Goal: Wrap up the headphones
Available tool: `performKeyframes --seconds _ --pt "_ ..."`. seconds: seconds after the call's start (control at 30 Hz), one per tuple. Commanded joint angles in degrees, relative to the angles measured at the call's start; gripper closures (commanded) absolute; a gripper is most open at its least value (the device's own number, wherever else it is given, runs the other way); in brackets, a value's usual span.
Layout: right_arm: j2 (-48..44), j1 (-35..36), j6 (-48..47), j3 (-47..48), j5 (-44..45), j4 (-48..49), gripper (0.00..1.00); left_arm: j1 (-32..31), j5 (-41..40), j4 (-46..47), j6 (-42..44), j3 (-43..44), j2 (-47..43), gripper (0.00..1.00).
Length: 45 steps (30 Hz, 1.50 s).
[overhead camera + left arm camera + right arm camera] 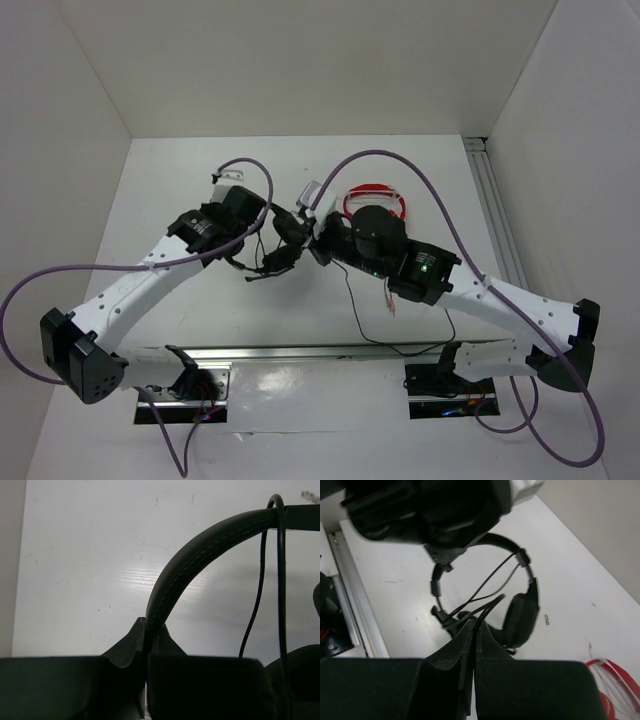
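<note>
The black headphones [278,256] hang between my two grippers above the middle of the table. My left gripper [148,625] is shut on the padded headband [200,555]; in the top view this gripper [280,222] is at the top of the headset. My right gripper [475,625] is shut on the thin black cable [490,607], just in front of an earcup [520,617]; in the top view it [318,246] is right of the headset. Loops of cable cross inside the headband. The rest of the cable [360,315] trails down over the table toward the front right.
Red-and-white headphones [375,192] lie behind my right arm, partly hidden; they also show in the right wrist view [615,680]. An aluminium rail [495,200] runs along the right wall and another [330,352] along the front edge. White walls enclose the table.
</note>
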Motion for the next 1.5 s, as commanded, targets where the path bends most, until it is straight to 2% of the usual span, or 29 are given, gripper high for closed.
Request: performKeyframes --seconds 0.0,0.17,0.3,0.4,0.6,0.83,0.87,0.93,1.07,1.17,1.2,1.37,1.47 --pt "-0.07 -3.22 -1.91 4.31 -3.64 -1.76 1.00 -2.62 -7.17 -1.20 0.55 0.10 1.25 1.00" --pt "-1.21 -6.21 -1.91 4.31 -3.64 -1.76 1.00 -7.89 -6.65 0.00 2.65 0.02 0.38 1.00" --pt "-1.21 -9.91 -1.91 0.63 -2.59 0.60 1.00 -14.21 -3.93 5.01 8.80 -1.57 -5.76 1.00" --pt "0.18 -11.40 -1.91 0.09 -0.40 1.85 1.00 -19.39 -3.93 5.03 11.09 -2.19 -9.11 1.00" --pt "3.09 -19.13 -1.82 -0.96 -3.02 4.92 1.00 -26.87 -4.28 -6.65 6.70 3.34 -9.73 1.00" --pt "4.24 -25.55 3.00 -4.47 -16.10 10.54 1.00 -26.89 -5.60 -17.03 0.99 12.22 -12.28 1.00" --pt "4.76 -26.08 4.23 -5.00 -20.13 12.46 1.00 -26.89 -5.07 -17.03 0.99 13.36 -13.07 1.00" --pt "6.34 -26.08 5.47 -5.79 -22.62 14.49 1.00 -26.89 -2.28 -17.03 1.86 16.86 -14.21 1.00" --pt "11.51 -26.08 8.63 -6.33 -33.92 18.45 1.00 -26.89 4.49 -11.25 5.20 21.19 -17.55 1.00" --pt "13.90 -26.08 13.19 -7.90 -39.48 25.55 0.97 -26.89 5.30 -9.74 5.04 24.44 -18.17 1.00" --pt "15.21 -26.08 16.25 -8.60 -42.81 30.80 0.95 -26.89 5.30 -9.22 5.03 25.23 -18.17 1.00" --pt "20.13 -21.96 21.12 -10.63 -44.34 41.03 0.92 -26.89 2.06 -7.98 -0.41 28.48 -16.94 1.00" --pt "24.88 -20.64 23.83 -11.86 -44.24 46.57 0.85 -26.89 -0.93 -8.77 -5.06 30.76 -15.89 1.00"
